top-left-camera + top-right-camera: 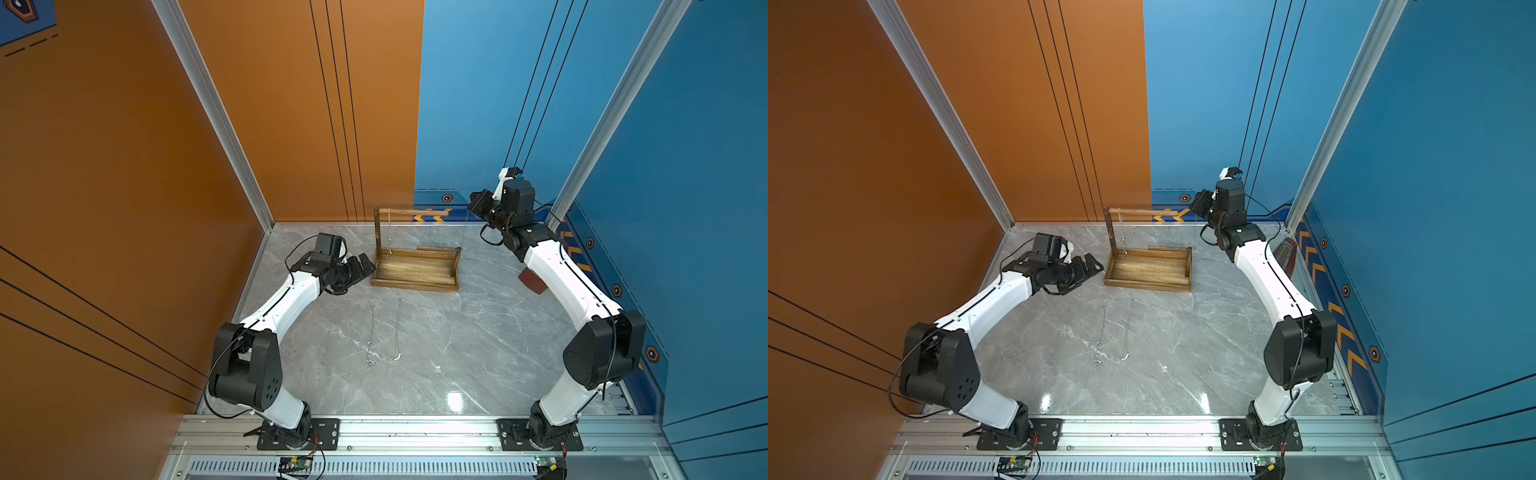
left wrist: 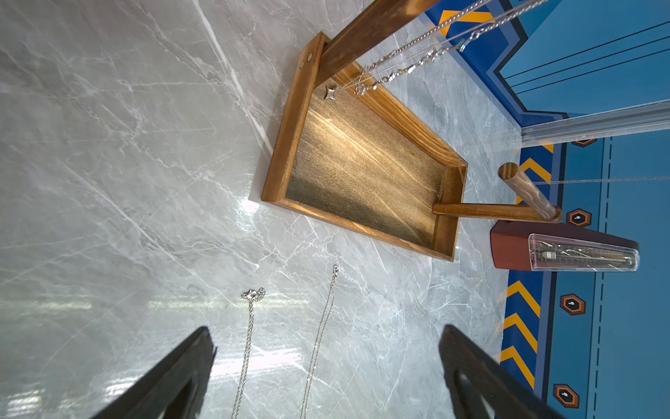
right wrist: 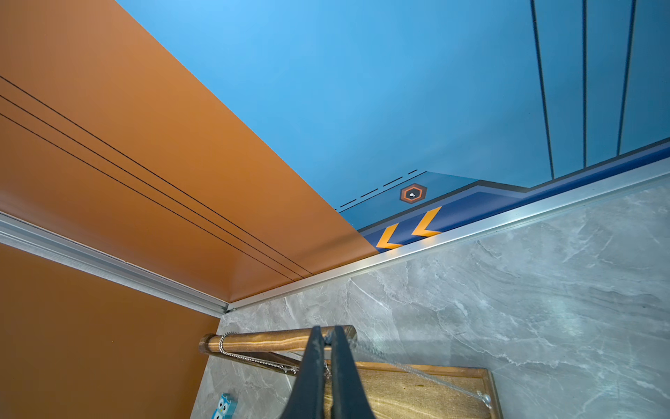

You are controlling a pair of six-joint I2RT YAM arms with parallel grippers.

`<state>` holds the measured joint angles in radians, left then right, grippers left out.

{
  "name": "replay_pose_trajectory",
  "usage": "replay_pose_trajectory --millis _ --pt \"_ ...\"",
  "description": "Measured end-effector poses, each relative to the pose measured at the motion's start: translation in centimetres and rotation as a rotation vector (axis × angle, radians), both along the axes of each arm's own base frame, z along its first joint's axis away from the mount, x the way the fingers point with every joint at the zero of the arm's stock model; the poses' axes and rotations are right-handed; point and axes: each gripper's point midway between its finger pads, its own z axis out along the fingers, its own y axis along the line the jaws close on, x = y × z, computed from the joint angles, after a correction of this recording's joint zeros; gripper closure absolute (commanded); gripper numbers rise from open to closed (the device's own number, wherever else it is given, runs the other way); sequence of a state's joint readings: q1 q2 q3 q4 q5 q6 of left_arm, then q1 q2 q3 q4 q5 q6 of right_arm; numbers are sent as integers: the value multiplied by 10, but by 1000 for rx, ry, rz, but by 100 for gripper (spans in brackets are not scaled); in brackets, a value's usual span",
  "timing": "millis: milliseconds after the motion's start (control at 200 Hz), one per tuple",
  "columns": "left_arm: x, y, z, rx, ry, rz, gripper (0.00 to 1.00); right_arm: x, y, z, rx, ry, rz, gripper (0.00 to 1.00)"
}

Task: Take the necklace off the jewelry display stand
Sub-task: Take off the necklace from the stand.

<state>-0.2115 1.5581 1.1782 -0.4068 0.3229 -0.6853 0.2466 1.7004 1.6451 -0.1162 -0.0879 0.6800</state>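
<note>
Right wrist: my right end effector pinches a necklace at the free rod end of the jewelry display stand. Left wrist: my left end effector gapes wide, just beside the stand. In a top view, the stand sits at the tabletop rear.

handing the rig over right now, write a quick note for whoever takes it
Left gripper: open, empty, beside the brown wooden jewelry display stand.
Right gripper: shut on a thin silver necklace, raised at the top rod's free end; the chain runs down toward the tray's right end.
Done: two silver necklaces lie on the grey marble table.
Left: I cannot tell whether the held one is clear of the stand; another silver chain hangs by the post.
</note>
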Motion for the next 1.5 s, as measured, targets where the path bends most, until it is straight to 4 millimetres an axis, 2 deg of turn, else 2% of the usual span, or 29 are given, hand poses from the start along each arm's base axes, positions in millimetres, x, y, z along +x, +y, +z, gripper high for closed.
replay_pose_trajectory --millis 170,400,646,886,1016,1156,1391,1501 --pt "0 0 3 7 -14 -11 2 -11 -6 19 5 -29 -5 100" --pt "-3 -1 24 12 -83 -37 2 -30 -10 44 15 -67 2 100" --pt "-5 -8 42 27 -172 -85 2 -64 -17 76 15 -121 12 100" --pt "-19 -23 68 70 -298 -173 2 -100 -24 104 8 -161 30 100" --pt "-34 -42 88 95 -408 -258 2 -120 -25 108 -2 -161 55 100" --pt "-50 -63 100 133 -498 -357 2 -140 -23 108 -17 -154 97 100" --pt "-74 -97 103 109 -599 -499 2 -171 -19 95 -36 -133 167 100" --pt "-86 -106 99 58 -633 -545 2 -182 -18 87 -40 -127 192 100"
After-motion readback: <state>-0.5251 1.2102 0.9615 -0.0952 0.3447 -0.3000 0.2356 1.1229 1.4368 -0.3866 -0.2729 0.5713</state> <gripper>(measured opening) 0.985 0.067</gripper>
